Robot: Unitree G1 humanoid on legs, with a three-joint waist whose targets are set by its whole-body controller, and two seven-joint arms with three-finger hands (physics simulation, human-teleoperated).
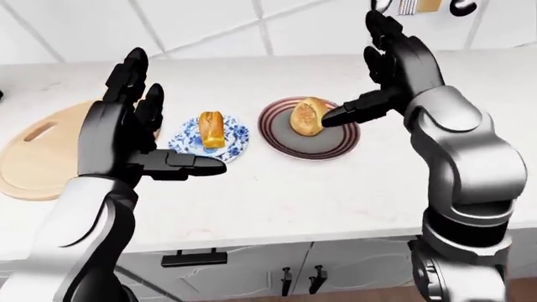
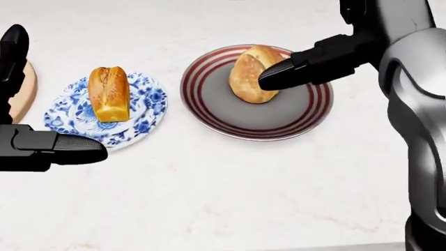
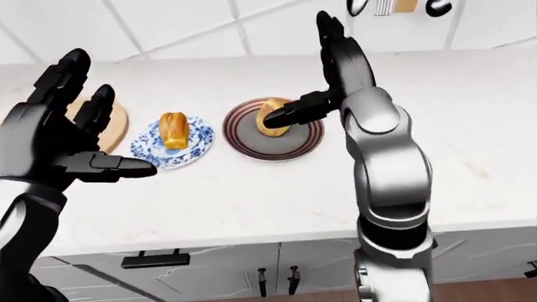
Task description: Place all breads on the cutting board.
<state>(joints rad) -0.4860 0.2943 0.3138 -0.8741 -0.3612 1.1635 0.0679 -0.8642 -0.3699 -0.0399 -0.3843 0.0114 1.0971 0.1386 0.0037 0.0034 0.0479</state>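
Observation:
A round bread roll (image 2: 244, 70) stands on a grey plate with red rings (image 2: 278, 123). A small golden loaf (image 2: 109, 93) lies on a blue-and-white plate (image 2: 143, 123) to its left. A round wooden cutting board (image 1: 38, 157) lies at the left of the counter with nothing on it. My right hand (image 1: 357, 69) is open, its fingers pointing up and its thumb reaching across the near side of the roll. My left hand (image 1: 172, 119) is open and empty, raised over the counter between the board and the blue plate.
The white marble counter (image 1: 319, 195) ends at a near edge, with cabinet fronts and dark handles (image 1: 194, 257) below. A tiled wall rises behind, with utensils hanging at the top right (image 1: 420, 6).

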